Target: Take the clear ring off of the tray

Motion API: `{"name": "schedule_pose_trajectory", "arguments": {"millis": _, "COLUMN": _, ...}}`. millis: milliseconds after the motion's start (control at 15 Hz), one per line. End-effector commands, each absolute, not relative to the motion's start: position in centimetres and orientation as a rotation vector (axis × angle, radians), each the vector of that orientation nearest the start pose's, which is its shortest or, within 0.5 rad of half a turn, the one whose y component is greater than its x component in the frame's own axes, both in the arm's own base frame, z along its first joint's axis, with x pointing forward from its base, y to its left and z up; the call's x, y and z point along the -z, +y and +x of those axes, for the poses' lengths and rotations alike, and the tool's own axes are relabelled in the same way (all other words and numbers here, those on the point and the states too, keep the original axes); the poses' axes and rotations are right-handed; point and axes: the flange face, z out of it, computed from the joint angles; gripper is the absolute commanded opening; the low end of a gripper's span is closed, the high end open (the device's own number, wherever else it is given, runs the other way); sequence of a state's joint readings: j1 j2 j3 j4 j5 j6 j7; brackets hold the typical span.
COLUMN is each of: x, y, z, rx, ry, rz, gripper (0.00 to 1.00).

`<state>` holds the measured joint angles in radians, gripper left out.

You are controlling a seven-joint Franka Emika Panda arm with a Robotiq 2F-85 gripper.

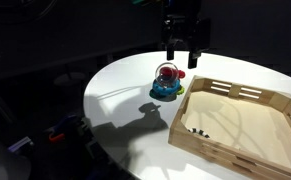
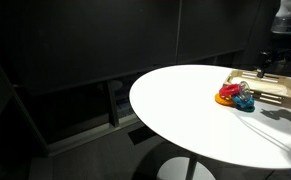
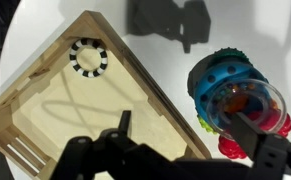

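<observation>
The tray (image 1: 247,93) of light wood lies on the white round table, also in the other exterior view (image 2: 281,92) and the wrist view (image 3: 55,115). A small ring with a whitish rim and dark marks lies inside one tray corner; in an exterior view it shows only as small dark marks (image 1: 197,128). My gripper (image 1: 182,50) hangs open and empty above the table, over the gap between the tray's edge and the toy. In the wrist view its fingers (image 3: 185,135) straddle the tray's rim, well apart from the ring.
A stacking toy (image 1: 167,82) with a blue base, red parts and a clear dome stands on the table (image 1: 125,100) just beside the tray, also in the wrist view (image 3: 237,100) and the other exterior view (image 2: 237,95). The surroundings are dark.
</observation>
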<state>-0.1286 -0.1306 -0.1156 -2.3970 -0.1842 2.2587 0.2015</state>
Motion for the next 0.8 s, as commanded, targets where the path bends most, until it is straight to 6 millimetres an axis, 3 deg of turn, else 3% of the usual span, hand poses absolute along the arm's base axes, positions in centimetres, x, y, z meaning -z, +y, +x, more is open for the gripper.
{"name": "schedule_pose_trajectory", "arguments": {"millis": 0, "x": -39.4, "y": -13.1, "z": 45.9, "rx": -0.102, "ry": 0.478, "rz": -3.215, "gripper": 1.0}}
{"name": "schedule_pose_trajectory", "arguments": {"millis": 400, "x": -43.2, "y": -13.2, "z": 45.2, "rx": -0.233, "ry": 0.4, "rz": -3.179, "gripper": 1.0}}
{"name": "schedule_pose_trajectory", "arguments": {"millis": 733, "x": -45.4, "y": -11.9, "z": 43.9, "rx": -0.191, "ry": 0.235, "rz": -3.142, "gripper": 1.0}}
